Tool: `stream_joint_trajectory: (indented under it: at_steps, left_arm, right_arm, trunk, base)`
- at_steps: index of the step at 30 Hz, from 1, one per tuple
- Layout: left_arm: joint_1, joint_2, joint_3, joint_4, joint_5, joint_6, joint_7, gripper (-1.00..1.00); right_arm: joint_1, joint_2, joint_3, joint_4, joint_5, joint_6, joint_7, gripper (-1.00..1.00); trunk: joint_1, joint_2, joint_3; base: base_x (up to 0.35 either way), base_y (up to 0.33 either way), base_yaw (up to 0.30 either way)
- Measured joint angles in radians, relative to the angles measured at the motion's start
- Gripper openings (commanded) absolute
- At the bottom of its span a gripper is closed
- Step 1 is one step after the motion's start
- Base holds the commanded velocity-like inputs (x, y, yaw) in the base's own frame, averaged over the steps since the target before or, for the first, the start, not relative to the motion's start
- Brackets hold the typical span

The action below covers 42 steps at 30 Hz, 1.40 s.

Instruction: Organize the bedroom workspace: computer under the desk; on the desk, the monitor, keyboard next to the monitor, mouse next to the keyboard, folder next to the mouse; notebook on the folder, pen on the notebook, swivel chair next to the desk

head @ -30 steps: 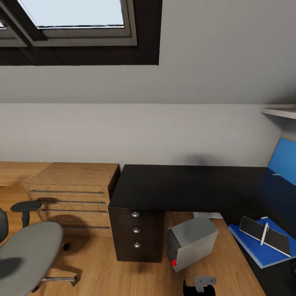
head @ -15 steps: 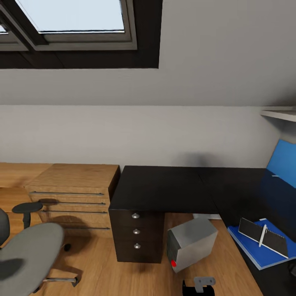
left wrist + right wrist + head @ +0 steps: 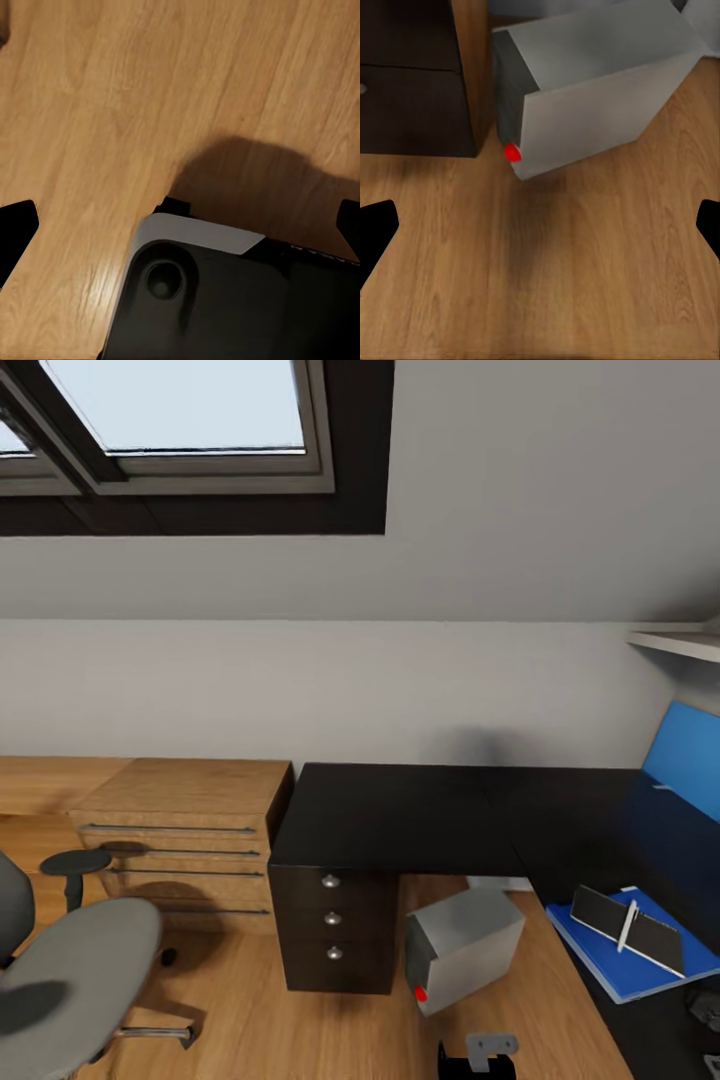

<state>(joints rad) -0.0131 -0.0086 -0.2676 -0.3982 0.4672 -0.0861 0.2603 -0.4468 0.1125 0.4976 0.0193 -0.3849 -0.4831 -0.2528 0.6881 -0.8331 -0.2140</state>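
- My left claw (image 3: 180, 225) has black fingertips (image 3: 16, 225), seen at both picture edges.
- My base (image 3: 225, 300) is glossy black, with a pale grey rounded corner panel and a round recessed knob.
- A small grey bracket (image 3: 492, 1048) sits on black housing.

Black, grey, blue and wood tones

Glossy black tabletop (image 3: 400, 810); bright blue folder (image 3: 625, 965) under grey notebook (image 3: 627, 928) and white pen (image 3: 627, 925); light grey computer (image 3: 465, 948) with red dot; grey swivel chair (image 3: 75, 980); wooden cabinet (image 3: 185, 830).
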Motion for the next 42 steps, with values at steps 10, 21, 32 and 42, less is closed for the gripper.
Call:
stream_joint_trajectory:
  at_steps: [10, 21, 32, 42]
  left_arm:
    - [0.000, 0.000, 0.004, 0.000, 0.001, -0.001, 0.001, 1.00]
    - [0.000, 0.000, 0.005, 0.000, 0.000, -0.001, 0.001, 1.00]
    - [0.000, 0.000, 0.005, 0.000, 0.000, -0.001, 0.001, 1.00]
    - [0.000, -0.003, 0.009, 0.006, 0.003, -0.122, 0.003, 1.00]
  right_arm:
    - [0.000, 0.000, 0.000, 0.000, 0.000, 0.000, 0.000, 1.00]
    - [0.006, 0.009, 0.001, 0.000, 0.003, -0.007, 0.000, 1.00]
    - [0.032, 0.022, 0.002, 0.000, 0.007, -0.093, 0.001, 1.00]
    - [0.086, -0.005, -0.003, -0.001, 0.071, -0.200, -0.002, 1.00]
  trunk:
    - [-0.038, 0.070, 0.031]
    - [-0.081, 0.147, 0.070]
    - [-0.123, 0.224, 0.117]
    - [-0.162, 0.294, 0.158]
  base:
    - [-0.323, 0.000, 0.000]
    - [-0.091, 0.000, 0.074]
    - [-0.005, 0.000, 0.178]
    - [0.000, 0.000, 0.226]
